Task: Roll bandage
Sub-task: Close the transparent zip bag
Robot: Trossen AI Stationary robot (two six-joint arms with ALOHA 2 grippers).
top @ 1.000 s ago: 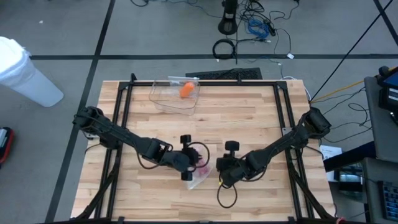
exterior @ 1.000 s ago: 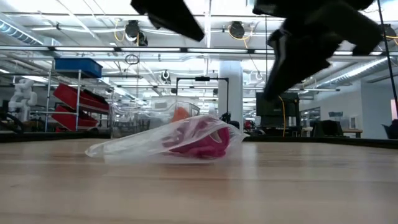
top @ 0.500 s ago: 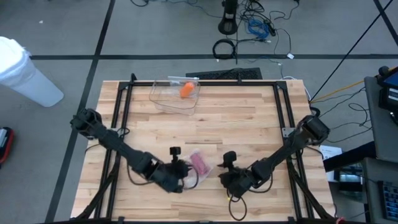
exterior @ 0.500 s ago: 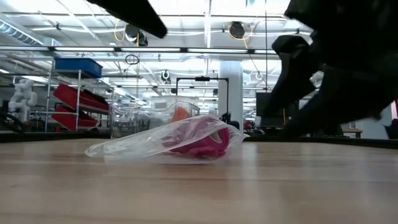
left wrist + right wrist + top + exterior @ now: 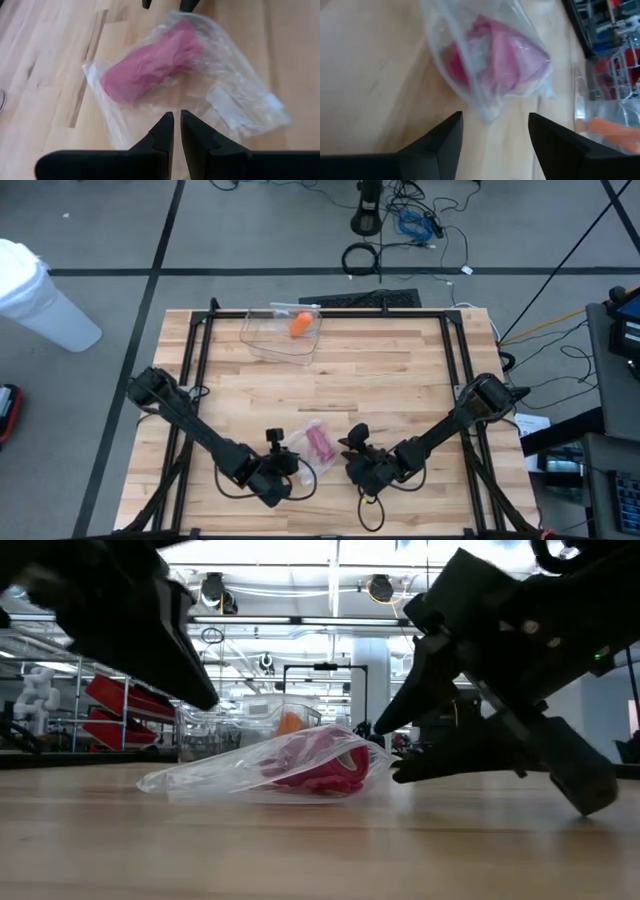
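Observation:
A pink bandage [image 5: 150, 65] lies loosely bunched inside a clear plastic bag [image 5: 312, 446], which lies flat on the wooden table toward its near edge. My left gripper [image 5: 176, 119] is shut and hovers above the bag's near-left end, its tip [image 5: 205, 700] well above the plastic. My right gripper [image 5: 495, 125] is open and low over the table at the bag's right end [image 5: 378, 755]. One finger is above that end and one below, and neither visibly touches it.
A clear plastic container [image 5: 283, 332] holding an orange thing [image 5: 299, 325] stands at the far side of the table. Black frame rails [image 5: 195, 370] run along the table's left, right and far sides. Bare wood lies between the bag and the container.
Both arms have come down and toward the table's near edge. My left gripper has left its place over the bag and now stands at the bag's near-left end. My right gripper has rolled and opened beside the bag's right end. The bag has not moved.

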